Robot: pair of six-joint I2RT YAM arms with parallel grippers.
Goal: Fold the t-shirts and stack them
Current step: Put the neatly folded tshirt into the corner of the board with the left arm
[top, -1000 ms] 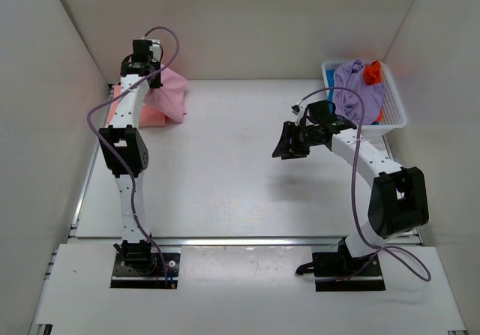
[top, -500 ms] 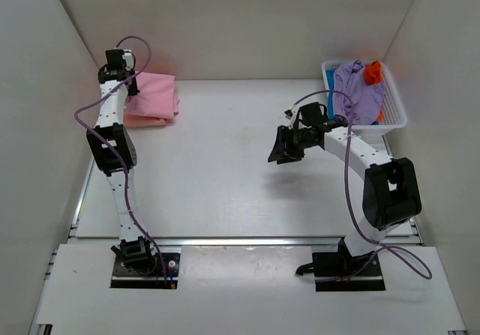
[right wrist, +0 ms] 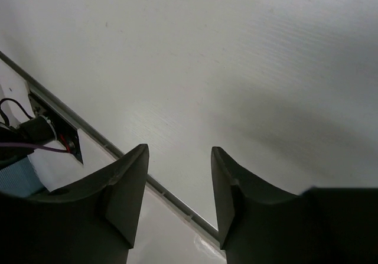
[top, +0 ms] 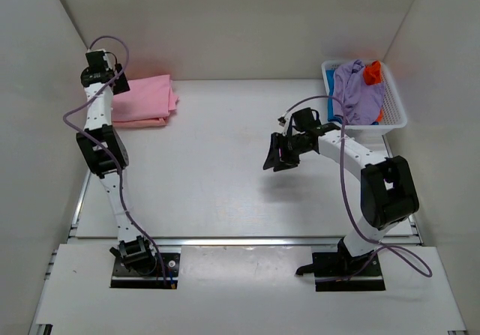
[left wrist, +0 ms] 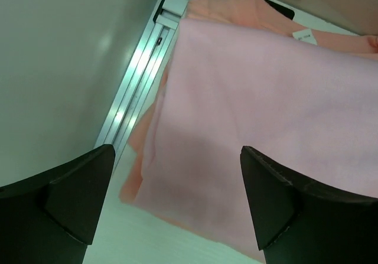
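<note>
A folded light pink t-shirt lies flat on a salmon-peach t-shirt at the table's back left. My left gripper hovers just left of this pile, by the side wall, open wide with nothing between its fingers. My right gripper hangs over bare table right of the middle, open and holding nothing. A lavender t-shirt and an orange t-shirt lie bunched in the basket.
The white slatted basket stands at the back right corner. An aluminium rail runs along the table's left edge, close under the left gripper. White walls close in the left, back and right sides.
The left gripper has let go of the pink t-shirt, opened wide and drawn back left toward the wall. The shirt now lies flat on the pile. The right gripper drifted left and opened slightly.
</note>
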